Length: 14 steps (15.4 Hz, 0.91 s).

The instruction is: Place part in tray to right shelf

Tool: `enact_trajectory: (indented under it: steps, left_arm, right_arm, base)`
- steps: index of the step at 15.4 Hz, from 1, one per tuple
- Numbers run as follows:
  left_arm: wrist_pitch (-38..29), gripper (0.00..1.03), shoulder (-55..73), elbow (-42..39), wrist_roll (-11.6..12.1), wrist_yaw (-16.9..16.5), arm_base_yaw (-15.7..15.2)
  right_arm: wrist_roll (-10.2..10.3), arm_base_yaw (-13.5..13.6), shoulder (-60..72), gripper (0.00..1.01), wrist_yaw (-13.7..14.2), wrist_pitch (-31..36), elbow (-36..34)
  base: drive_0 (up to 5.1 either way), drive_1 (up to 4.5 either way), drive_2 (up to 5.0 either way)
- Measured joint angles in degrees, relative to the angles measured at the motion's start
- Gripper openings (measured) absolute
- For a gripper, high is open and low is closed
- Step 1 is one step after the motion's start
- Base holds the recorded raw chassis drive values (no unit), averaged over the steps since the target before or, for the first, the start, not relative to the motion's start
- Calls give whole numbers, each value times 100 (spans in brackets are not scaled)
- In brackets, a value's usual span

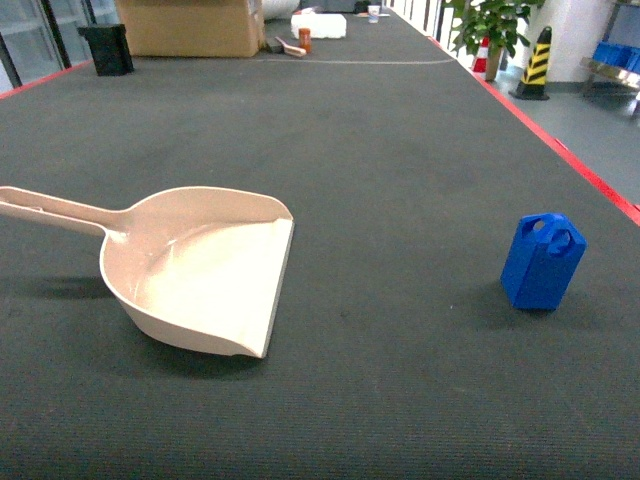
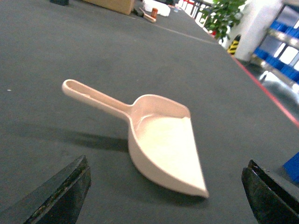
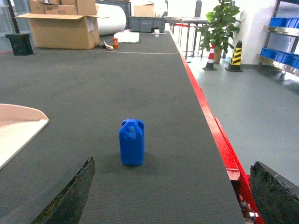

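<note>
Only head and right wrist views show part (image 1: 542, 262) beside tray (image 1: 200, 270) whole.

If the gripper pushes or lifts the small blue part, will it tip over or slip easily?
The part stands upright on the dark mat, taller than wide, so a push near its top would probably tip it. It looks like stiff moulded plastic, likely light. Its smooth sides might slip; the ribbed mat should limit sliding.

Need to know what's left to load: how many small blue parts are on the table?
1. The blue part stands upright on the dark mat, apart from the beige tray, on its right, nearer the red edge. None lies in the tray.
</note>
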<state>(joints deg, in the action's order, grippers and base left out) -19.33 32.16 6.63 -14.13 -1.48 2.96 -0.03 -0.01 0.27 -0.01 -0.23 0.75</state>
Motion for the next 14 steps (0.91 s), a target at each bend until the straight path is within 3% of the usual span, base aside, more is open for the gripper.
enact_trajectory:
  steps: [2, 3, 5, 8, 10, 14]
  left_arm:
    - [-1873, 98, 2326, 570, -1493, -487, -407]
    - [-2225, 98, 2898, 732, -1921, -592, -422]
    - [-2463, 98, 3285, 848, -2157, -632, -424]
    - [-3169, 98, 5209, 1655, -3150, -846, -566]
    - [-3198, 98, 6275, 2181, -3574, -887, -693]
    - [-3141, 98, 7075, 3047, -4022, -861, -807]
  right_arm:
    - [0, 0, 0, 98, 0, -2, 0]
    - [0, 0, 0, 98, 0, 0, 0]
    - [0, 0, 0, 98, 0, 2, 0]
    - [0, 0, 0, 98, 0, 0, 0]
    - [0, 0, 0, 98, 0, -2, 0]
    - [0, 0, 0, 98, 0, 0, 0]
  base:
    - [0, 0, 0]
    - [0, 0, 0]
    - [0, 0, 0]
    - [0, 0, 0]
    - [0, 0, 0]
    - [0, 0, 0]
